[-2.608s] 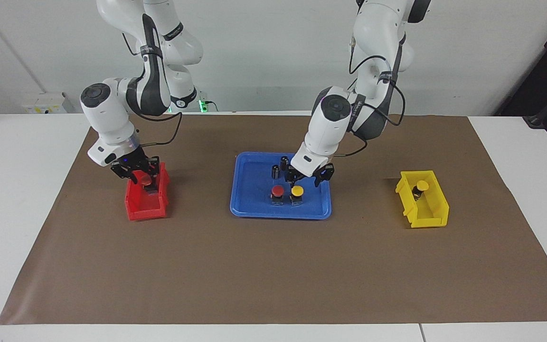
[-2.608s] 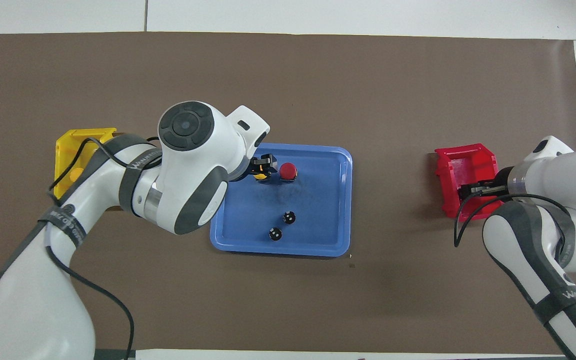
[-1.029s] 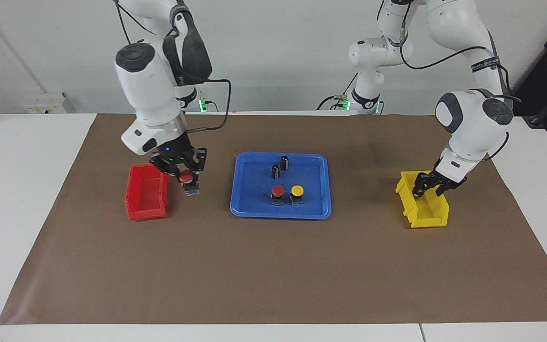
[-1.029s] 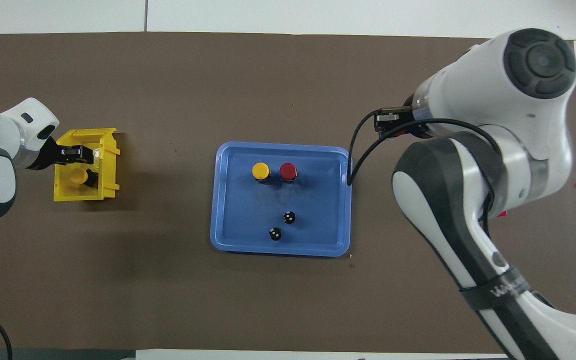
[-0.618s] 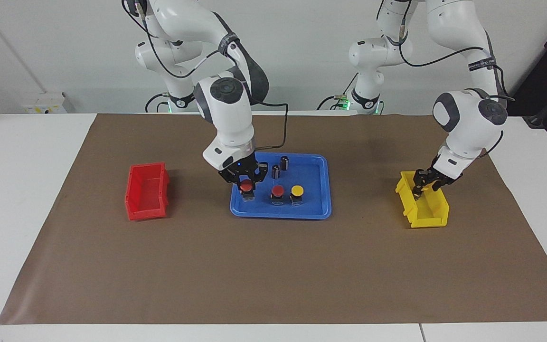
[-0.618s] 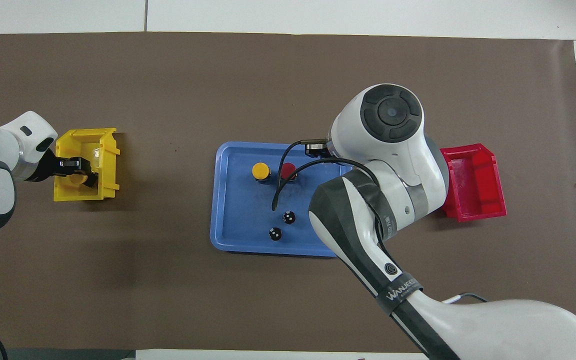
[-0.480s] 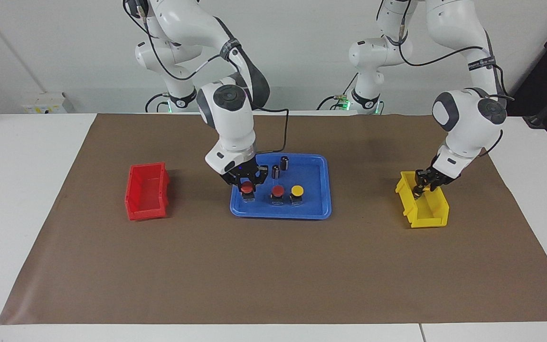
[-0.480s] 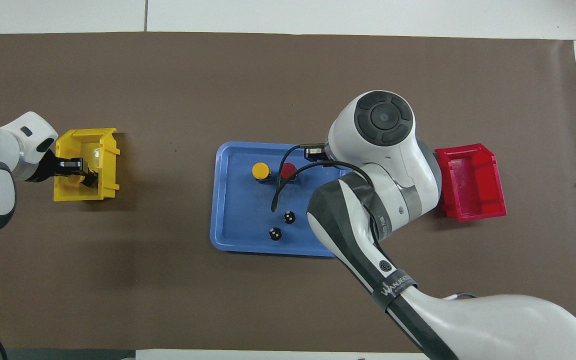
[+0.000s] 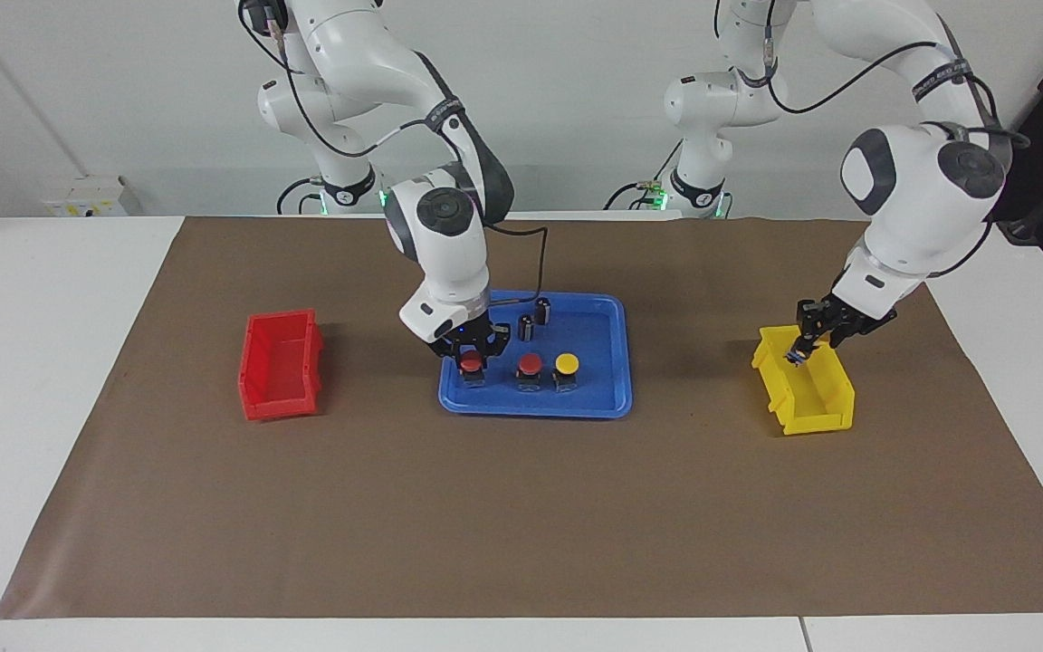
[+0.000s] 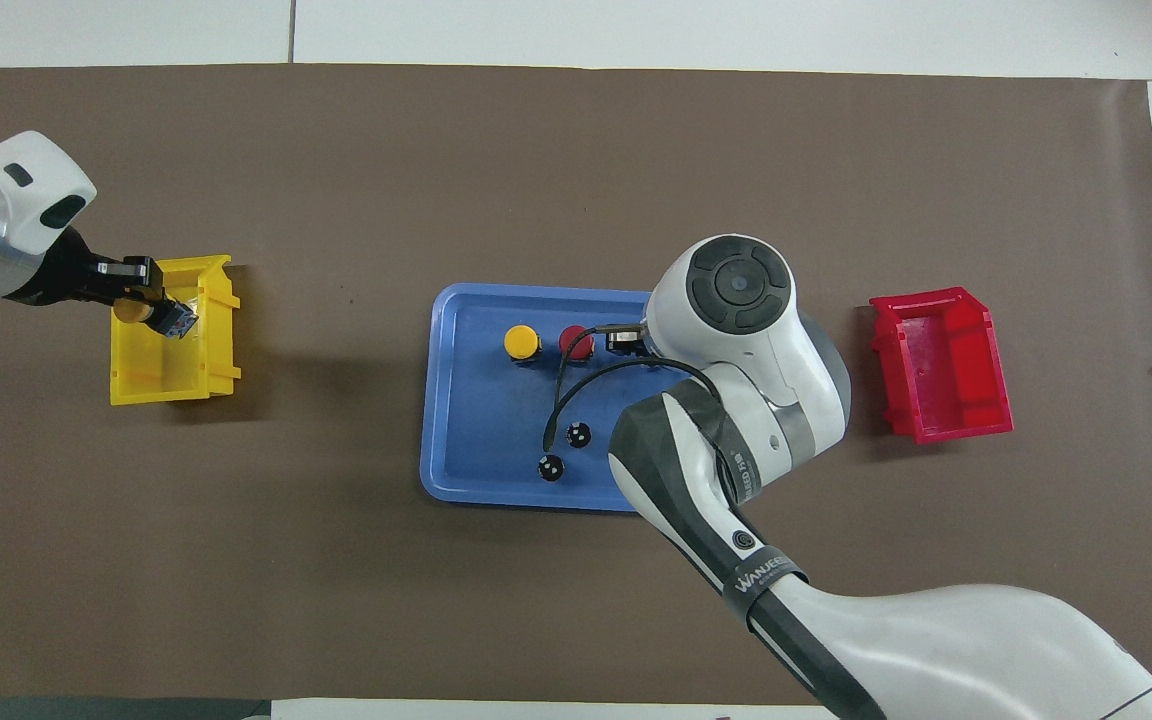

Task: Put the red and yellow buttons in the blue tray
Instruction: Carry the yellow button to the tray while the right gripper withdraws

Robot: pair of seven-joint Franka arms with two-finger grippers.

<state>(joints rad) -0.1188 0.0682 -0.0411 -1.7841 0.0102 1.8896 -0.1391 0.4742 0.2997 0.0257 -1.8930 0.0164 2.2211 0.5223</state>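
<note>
— Two buttons (image 9: 547,365) already stand in the blue tray (image 9: 606,398); why hold more?
— So all four sit together: my right gripper (image 9: 472,355) grips a red button (image 9: 471,367) low over the tray, my left gripper (image 9: 800,349) clamps a yellow button (image 10: 158,312) above the yellow bin (image 9: 822,409)

Overhead, right gripper and its red button (image 9: 470,359) buried under the right arm's wrist. Corner of blue tray (image 10: 456,400) likewise covered. Left arm cropped at frame edge.

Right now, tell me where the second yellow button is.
The second yellow button is in the left gripper, lifted just over the yellow bin at the left arm's end of the table.
</note>
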